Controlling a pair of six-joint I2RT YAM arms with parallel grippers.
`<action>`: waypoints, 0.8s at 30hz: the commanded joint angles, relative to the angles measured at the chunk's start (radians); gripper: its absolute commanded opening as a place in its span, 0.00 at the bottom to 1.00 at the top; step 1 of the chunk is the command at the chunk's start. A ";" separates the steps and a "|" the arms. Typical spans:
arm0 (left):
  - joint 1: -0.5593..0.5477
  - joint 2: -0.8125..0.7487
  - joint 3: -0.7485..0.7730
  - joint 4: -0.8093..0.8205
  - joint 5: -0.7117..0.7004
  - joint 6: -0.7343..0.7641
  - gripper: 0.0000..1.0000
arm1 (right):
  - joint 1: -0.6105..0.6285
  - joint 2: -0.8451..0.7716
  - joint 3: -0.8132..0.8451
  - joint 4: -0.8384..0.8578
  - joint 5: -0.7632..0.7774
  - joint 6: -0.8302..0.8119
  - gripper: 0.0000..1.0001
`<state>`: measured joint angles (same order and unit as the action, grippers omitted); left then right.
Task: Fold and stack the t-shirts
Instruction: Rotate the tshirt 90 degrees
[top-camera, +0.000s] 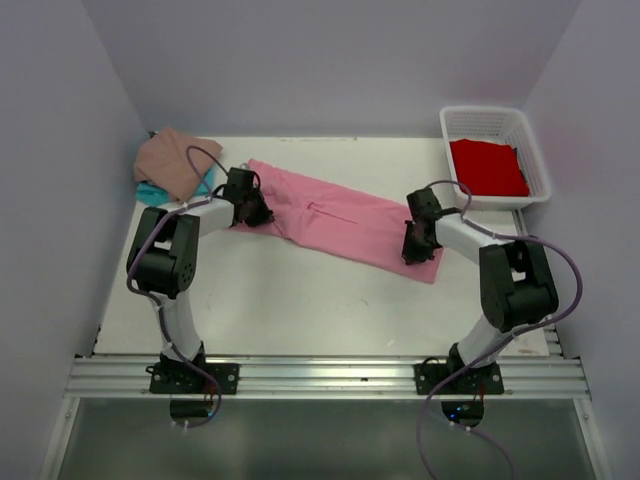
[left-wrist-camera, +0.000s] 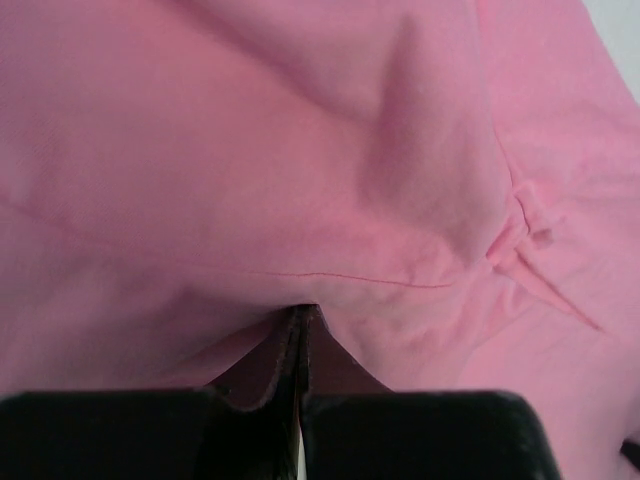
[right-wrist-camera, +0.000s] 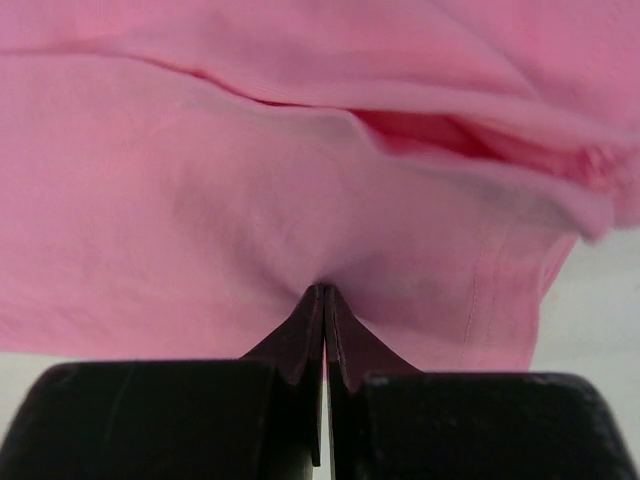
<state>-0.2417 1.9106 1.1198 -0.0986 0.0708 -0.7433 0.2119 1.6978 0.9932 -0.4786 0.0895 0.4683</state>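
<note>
A bright pink t-shirt (top-camera: 340, 222) lies folded into a long band, slanting across the table from back left to front right. My left gripper (top-camera: 256, 211) is shut on its left end, and in the left wrist view the closed tips (left-wrist-camera: 303, 311) bite into puckered pink cloth (left-wrist-camera: 300, 150). My right gripper (top-camera: 416, 250) is shut on the right end, where the fabric (right-wrist-camera: 250, 180) gathers at the closed tips (right-wrist-camera: 324, 291). A dusty tan-pink t-shirt (top-camera: 175, 160) sits crumpled at the back left on top of a teal one (top-camera: 150, 191). A red t-shirt (top-camera: 487, 167) lies in the basket.
The white lattice basket (top-camera: 482, 113) stands at the back right corner. White table surface (top-camera: 300, 300) shows in front of the pink shirt. Walls close in the table on the left, the back and the right.
</note>
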 joint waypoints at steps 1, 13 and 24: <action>0.051 0.109 0.073 -0.056 -0.010 0.002 0.00 | 0.113 -0.055 -0.059 -0.221 -0.082 -0.039 0.00; 0.104 0.409 0.457 -0.086 0.394 0.133 0.00 | 0.427 -0.378 -0.277 -0.220 -0.295 0.193 0.00; 0.099 0.466 0.437 0.068 0.664 0.125 0.00 | 0.621 -0.420 -0.271 -0.159 -0.197 0.267 0.00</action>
<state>-0.1314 2.3566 1.6073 0.0032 0.6865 -0.6647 0.8127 1.3151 0.6270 -0.6220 -0.1822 0.7334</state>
